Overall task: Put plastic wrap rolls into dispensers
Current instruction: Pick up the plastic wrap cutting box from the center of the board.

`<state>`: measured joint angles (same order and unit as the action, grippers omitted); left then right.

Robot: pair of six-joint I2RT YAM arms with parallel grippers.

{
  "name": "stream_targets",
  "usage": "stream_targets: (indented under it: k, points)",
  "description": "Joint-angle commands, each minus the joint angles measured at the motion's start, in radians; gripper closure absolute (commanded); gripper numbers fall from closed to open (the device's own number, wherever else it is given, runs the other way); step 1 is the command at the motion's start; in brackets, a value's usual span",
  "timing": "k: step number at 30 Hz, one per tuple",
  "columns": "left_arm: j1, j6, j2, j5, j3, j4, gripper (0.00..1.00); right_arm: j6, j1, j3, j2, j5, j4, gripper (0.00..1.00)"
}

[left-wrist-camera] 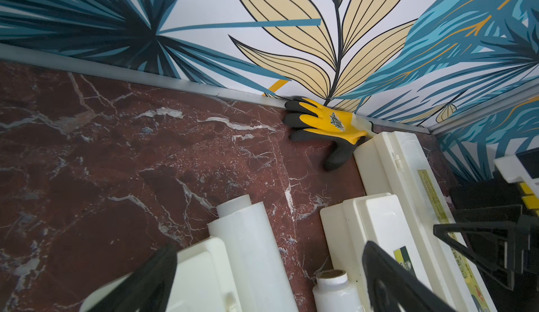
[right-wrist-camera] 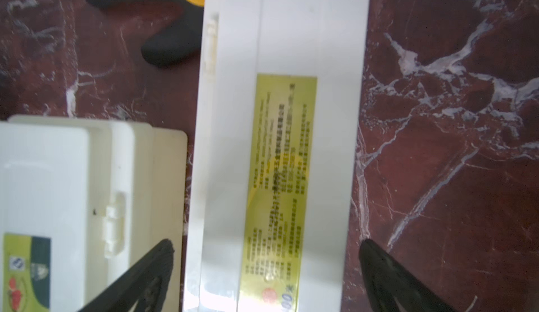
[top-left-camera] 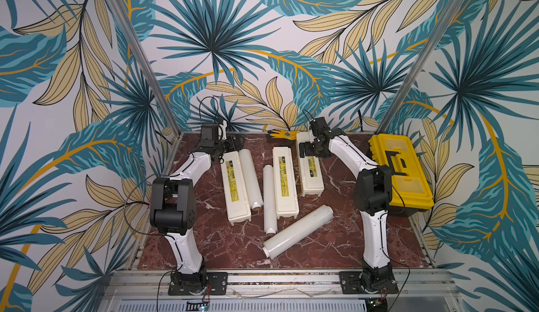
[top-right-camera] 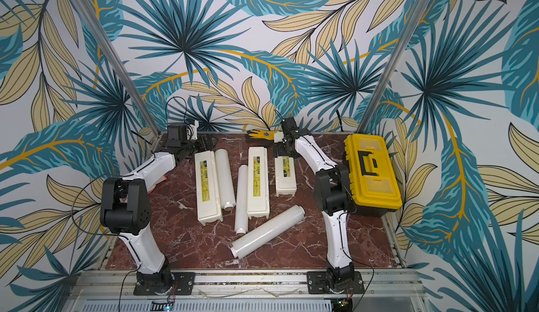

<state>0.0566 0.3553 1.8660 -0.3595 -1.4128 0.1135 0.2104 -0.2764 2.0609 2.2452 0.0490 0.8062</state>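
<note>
**Three rolls outside three shut dispensers; both jaws wide**

Top view. On the marbled counter (top-left-camera: 335,246), at frame centre, lie the left dispenser (top-left-camera: 234,189), middle dispenser (top-left-camera: 285,182) and right dispenser (top-left-camera: 312,176), lids closed. The first roll (top-left-camera: 250,178) lies just right of the left dispenser. The second roll (top-left-camera: 268,199) lies just left of the middle dispenser. The third roll (top-left-camera: 297,231) lies slanted below them. The left jaws stand wide and empty above the left dispenser's upper end. The right jaws, spread wide, straddle the right dispenser without gripping it. A glove (top-left-camera: 281,134) lies at upper centre and a toolbox (top-left-camera: 399,173) at right.
</note>
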Motion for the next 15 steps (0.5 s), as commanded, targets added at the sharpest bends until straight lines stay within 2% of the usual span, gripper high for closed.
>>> stream_targets:
  k: [1, 10, 15]
  points:
    - [0.003, -0.011, 0.013, 0.006, -0.061, 0.014, 0.0, 0.079, -0.003, 0.035, 0.065, 0.049, -0.008, 0.01]
    - [0.005, -0.006, 0.027, 0.058, -0.089, 0.049, 0.0, 0.106, -0.01, 0.097, 0.127, 0.092, -0.004, 0.01]
    - [0.01, 0.007, 0.036, 0.069, -0.097, 0.054, 0.0, 0.099, -0.021, 0.159, 0.164, 0.149, 0.058, 0.01]
